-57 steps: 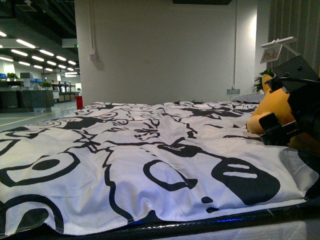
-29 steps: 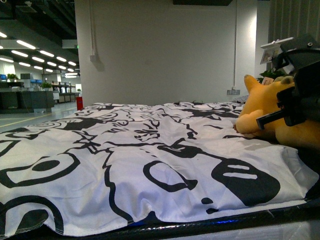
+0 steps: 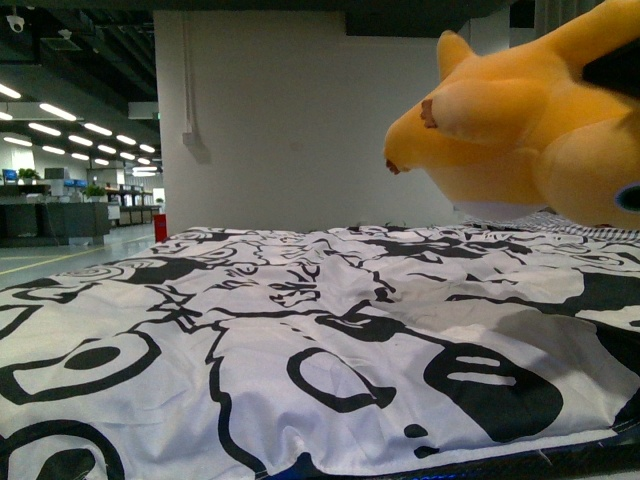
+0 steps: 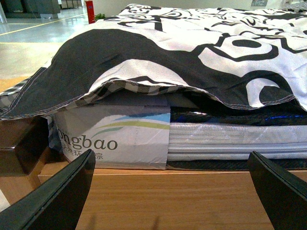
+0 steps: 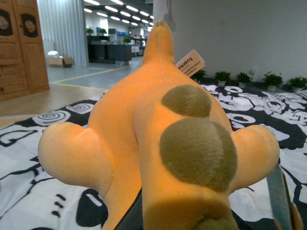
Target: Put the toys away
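Observation:
The toy, an orange-yellow plush animal (image 3: pixel 520 130), hangs in the air above the right side of the bed in the front view, clear of the cover. From the right wrist I see its back (image 5: pixel 158 143), with two olive-green bumps, stubby limbs, a pointed tail and a small tag (image 5: pixel 190 63). My right gripper (image 5: pixel 201 215) is shut on the plush's head end, and one finger (image 5: pixel 279 196) shows beside it. My left gripper (image 4: pixel 170 191) is open and holds nothing. It is low, over a wooden board at the side of the bed.
A black-and-white patterned cover (image 3: pixel 300 330) spreads over the whole bed and hangs over its edge (image 4: pixel 144 62). Under that edge lie a mattress (image 4: pixel 230 139) and a printed box (image 4: pixel 110 139). A white wall (image 3: pixel 300 120) stands behind the bed, and wooden doors (image 5: pixel 19 43) are off to one side.
The plush has risen off the bed cover and come closer to the front camera. My right gripper has gone up with it and is mostly hidden behind it.

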You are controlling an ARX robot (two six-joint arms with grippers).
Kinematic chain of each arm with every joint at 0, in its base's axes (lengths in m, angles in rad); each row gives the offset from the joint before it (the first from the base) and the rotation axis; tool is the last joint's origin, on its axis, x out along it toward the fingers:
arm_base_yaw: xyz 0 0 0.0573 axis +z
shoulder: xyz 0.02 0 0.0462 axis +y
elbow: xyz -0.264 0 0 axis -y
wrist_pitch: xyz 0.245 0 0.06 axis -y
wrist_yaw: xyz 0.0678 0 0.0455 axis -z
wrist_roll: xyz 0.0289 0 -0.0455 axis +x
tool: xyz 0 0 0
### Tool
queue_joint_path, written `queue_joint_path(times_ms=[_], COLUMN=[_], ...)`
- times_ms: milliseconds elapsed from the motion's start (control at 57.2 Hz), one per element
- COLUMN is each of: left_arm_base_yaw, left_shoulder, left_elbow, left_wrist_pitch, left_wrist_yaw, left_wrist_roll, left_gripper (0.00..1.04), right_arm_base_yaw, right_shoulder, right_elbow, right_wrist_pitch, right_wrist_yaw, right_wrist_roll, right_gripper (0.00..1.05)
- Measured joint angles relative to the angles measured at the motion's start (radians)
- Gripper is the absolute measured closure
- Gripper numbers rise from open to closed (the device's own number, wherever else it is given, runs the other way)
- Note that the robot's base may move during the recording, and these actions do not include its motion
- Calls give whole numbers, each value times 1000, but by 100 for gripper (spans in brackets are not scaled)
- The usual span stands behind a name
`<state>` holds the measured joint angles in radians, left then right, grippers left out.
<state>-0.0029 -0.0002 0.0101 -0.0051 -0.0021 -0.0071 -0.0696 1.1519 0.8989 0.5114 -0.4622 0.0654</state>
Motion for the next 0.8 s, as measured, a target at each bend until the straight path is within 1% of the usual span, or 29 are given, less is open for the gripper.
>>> queue_joint_path(times_ms=[70,175,245,332,489,524,542,559,577,594,646,734,804], left_arm_base_yaw=[0,0,0,0,0,0,0,0,0,0,0,0,0], left_shoulder=[0,0,0,0,0,0,0,0,0,0,0,0,0], left_elbow=[0,0,0,0,0,0,0,0,0,0,0,0,0], left_wrist_pitch=[0,0,0,0,0,0,0,0,0,0,0,0,0], left_wrist_yaw=[0,0,0,0,0,0,0,0,0,0,0,0,1], left_wrist_roll=[0,0,0,0,0,0,0,0,0,0,0,0,0], left_gripper=[6,6,6,6,6,6,6,6,6,6,6,6,6], right_arm_base_yaw=[-24,-42,-40,-24,-18,3,22,30,43,53,64,65,64], right_shoulder=[-66,-153,-202,-267,-276,-285,-295,-300,-314,-329,-366,-410,-439], right_elbow=[-46,-111,-145,-170,-171,-159,-151,-149,-151,-159,-211,-313,-384], right_wrist_pitch=[6,10,-11,-87,-95,-161,-223,-251,-304,-348,-383,-360,-333], right_wrist_yaw=[-39,-71,-69,-50,-37,53,129,163,232,277,396,467,478], right_wrist_roll=[43,100,112,112,110,88,66,58,39,27,-6,-35,-42], right_gripper=[97,97,97,97,97,97,97,97,97,97,97,97,97])
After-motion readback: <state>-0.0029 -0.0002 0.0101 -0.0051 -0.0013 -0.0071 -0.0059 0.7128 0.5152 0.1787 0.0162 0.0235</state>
